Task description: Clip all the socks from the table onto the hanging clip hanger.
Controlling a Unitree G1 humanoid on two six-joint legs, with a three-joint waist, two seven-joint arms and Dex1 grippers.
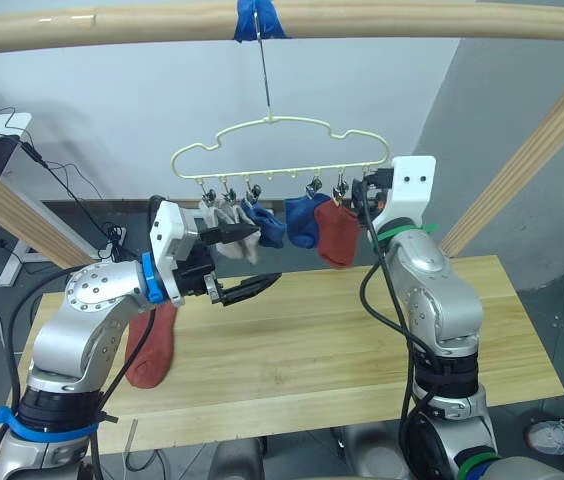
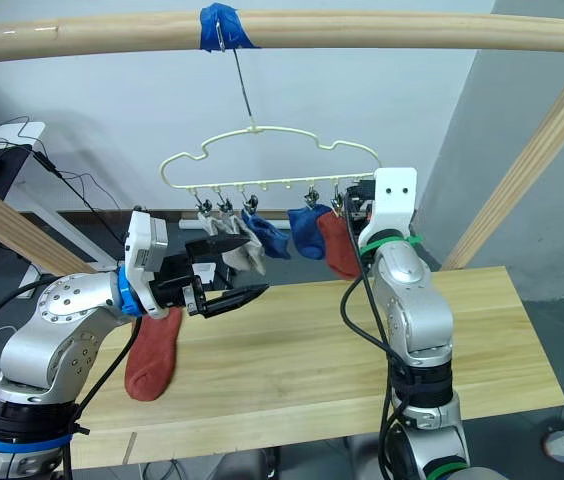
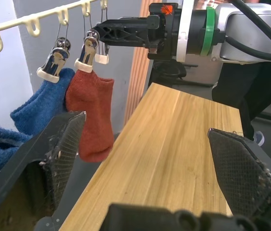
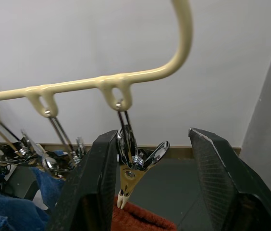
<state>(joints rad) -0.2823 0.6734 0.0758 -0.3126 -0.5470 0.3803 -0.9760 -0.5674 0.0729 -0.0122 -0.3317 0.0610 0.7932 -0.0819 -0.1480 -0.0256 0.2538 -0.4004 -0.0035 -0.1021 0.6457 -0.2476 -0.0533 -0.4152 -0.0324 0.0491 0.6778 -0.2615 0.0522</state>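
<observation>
The surface [image 1: 362, 340] is seen with one rust-red sock [image 1: 154, 345] left at its left edge, while the clip hanger [image 1: 282, 150] above is hung with five socks [image 1: 292, 222], the open left tool [image 1: 247, 265] is held near them, and the open right tool [image 4: 150, 187] is set around an empty clip [image 4: 130, 166].

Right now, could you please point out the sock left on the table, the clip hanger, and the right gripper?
Sock on table [image 2: 152, 355], right eye view, middle of the rust-red sock.
Clip hanger [image 1: 282, 120], left eye view, top of the cream wire outline.
Right gripper [image 4: 150, 183], right wrist view, midway between its fingertips, around a clip.
</observation>
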